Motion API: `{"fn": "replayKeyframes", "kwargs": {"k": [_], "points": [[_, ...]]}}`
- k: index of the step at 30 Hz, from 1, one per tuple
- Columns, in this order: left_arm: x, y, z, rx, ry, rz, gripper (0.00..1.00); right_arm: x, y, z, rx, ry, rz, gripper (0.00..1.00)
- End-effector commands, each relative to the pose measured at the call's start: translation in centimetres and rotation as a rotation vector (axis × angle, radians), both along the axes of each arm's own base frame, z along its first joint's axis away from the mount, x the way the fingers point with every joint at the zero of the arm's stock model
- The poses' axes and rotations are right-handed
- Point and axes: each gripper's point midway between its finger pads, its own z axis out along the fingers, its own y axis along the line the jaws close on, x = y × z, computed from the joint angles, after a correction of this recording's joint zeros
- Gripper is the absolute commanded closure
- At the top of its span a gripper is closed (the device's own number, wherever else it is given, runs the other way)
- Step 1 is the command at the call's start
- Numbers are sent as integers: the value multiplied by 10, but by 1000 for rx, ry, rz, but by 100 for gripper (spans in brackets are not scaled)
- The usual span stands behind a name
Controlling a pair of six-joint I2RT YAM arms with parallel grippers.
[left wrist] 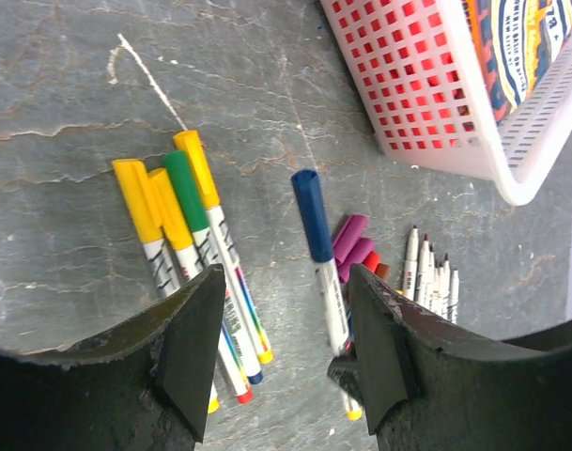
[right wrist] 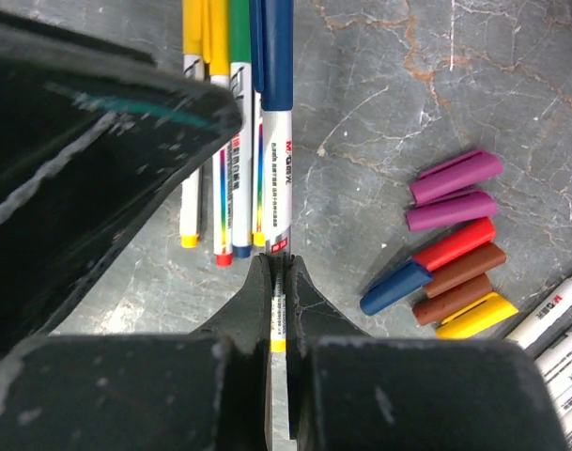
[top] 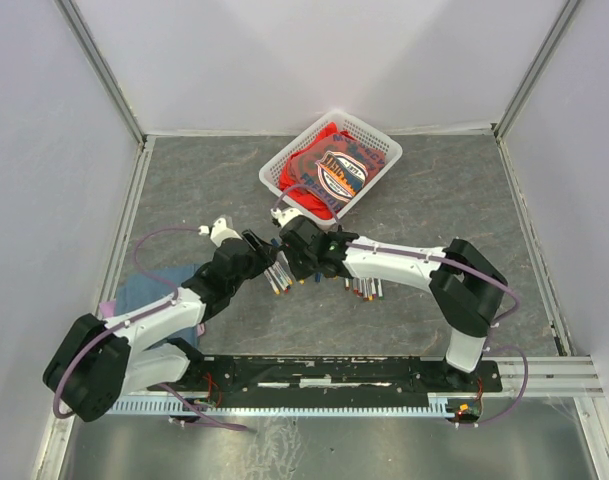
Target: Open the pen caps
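Top external view: bent inward from both sides, left arm (top: 164, 315) and right arm (top: 404, 258), tips almost meeting over the middle of the grey worktop (top: 434, 210). Just beyond them, a white mesh basket (top: 380, 150) with a red packet (top: 329, 170) inside; beside the left arm, a blue cloth (top: 144, 290).

Right wrist view: right end effector (right wrist: 278, 272) clenched on the white barrel of a blue-capped pen (right wrist: 276, 169), low on the barrel, blue cap (right wrist: 276, 52) on and pointing away. Crowding the left of that view, one black finger (right wrist: 88, 160) of the other arm, hiding part of a row of capped pens (right wrist: 224, 141) in yellow and green near the held pen. Off to the right, well apart from the held pen, a loose huddle of pen caps (right wrist: 450, 246) flat on the stone: two purple, one red, one blue, two brown, one yellow. At the lower right corner, ends of bare white barrels (right wrist: 558, 324).

Left wrist view: left end effector (left wrist: 286, 310) released, jaws spread wide either side of the blue-capped pen, gripping nothing, the pen nearer the right-hand finger. Basket corner close at upper right.
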Motion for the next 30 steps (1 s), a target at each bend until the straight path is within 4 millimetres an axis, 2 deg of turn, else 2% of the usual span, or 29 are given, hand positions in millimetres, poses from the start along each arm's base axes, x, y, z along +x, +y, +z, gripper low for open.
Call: {"fn": "replayKeyframes", "kwargs": {"k": [1,13,30], "points": [[19,-19,38,-129,-72,-12,38,-7,11,30,98,-34,21,99],[24,-23,32,-195,-41,-17,39,-22,14,50,156,-44,59,99],[25,-21,32,-256,-48,-24,59,-29,15,52,167,-47,82,99]]}}
